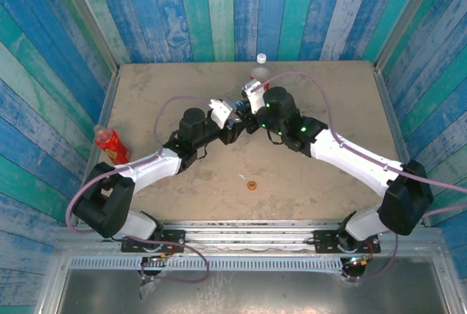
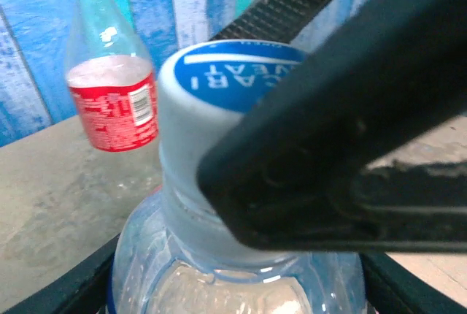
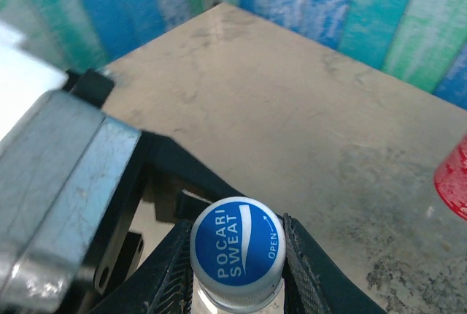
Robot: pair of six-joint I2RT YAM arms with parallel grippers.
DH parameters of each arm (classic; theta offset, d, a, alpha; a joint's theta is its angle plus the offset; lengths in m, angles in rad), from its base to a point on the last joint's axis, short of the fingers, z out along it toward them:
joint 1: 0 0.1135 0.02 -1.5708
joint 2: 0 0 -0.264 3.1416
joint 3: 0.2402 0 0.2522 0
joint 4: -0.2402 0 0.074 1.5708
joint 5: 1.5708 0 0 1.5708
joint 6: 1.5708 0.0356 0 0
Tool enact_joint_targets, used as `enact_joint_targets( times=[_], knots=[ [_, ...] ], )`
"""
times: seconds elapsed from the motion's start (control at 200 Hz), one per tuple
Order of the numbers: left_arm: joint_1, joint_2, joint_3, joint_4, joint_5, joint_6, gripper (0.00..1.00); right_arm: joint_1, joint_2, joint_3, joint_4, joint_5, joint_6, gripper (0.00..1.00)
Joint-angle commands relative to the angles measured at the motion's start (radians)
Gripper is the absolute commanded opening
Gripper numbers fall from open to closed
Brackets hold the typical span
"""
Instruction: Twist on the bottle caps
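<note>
Item: blue cap [image 3: 237,250], seated on blue-label bottle [image 2: 182,263], mid-way across the tabletop [image 1: 328,95]. Right tool [image 3: 238,259]: clamped on the cap. Left tool [image 2: 241,288]: gripping the bottle's shoulder. Hazards: cross-threading if the cap sits tilted; the bottle spinning along if the left grip slips.

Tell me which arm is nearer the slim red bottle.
Left. The left arm passes right beside the red bottle at the table's left edge; the right arm lies far across, right gripper on the blue cap.
</note>
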Motion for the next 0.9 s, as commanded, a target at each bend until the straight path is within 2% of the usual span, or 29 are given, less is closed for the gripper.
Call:
enact_joint_targets(
  times=[0.0, 0.065, 0.17, 0.25, 0.446, 0.581, 0.651, 0.706, 0.891],
  knots=[
    [0.011, -0.002, 0.101, 0.221, -0.141, -0.037, 0.61, 0.037, 0.04, -0.064, -0.14, 0.104, 0.125, 0.21],
    [0.012, -0.01, 0.092, 0.2, -0.139, -0.029, 0.61, 0.034, 0.029, -0.057, -0.121, 0.084, 0.081, 0.23],
    [0.012, -0.031, 0.07, 0.154, -0.106, 0.0, 0.61, 0.017, -0.01, -0.047, -0.088, -0.044, -0.041, 0.29],
    [0.012, -0.053, 0.037, 0.131, -0.085, 0.027, 0.61, -0.005, -0.061, -0.054, -0.074, -0.132, -0.14, 0.37],
    [0.012, -0.123, -0.035, 0.016, 0.071, 0.175, 0.63, -0.053, -0.236, -0.118, -0.095, -0.334, -0.378, 0.61],
    [0.012, -0.162, -0.047, -0.126, 0.214, 0.334, 0.63, -0.054, -0.306, -0.112, -0.24, -0.403, -0.557, 0.64],
    [0.012, -0.176, -0.04, -0.222, 0.291, 0.408, 0.63, -0.052, -0.312, -0.07, -0.399, -0.482, -0.754, 0.68],
    [0.012, -0.201, -0.032, -0.287, 0.341, 0.45, 0.64, -0.052, -0.305, -0.031, -0.494, -0.501, -0.85, 0.68],
    [0.012, -0.215, -0.011, -0.426, 0.466, 0.515, 0.64, -0.052, -0.21, 0.129, -0.694, -0.542, -1.022, 0.64]
  ],
)
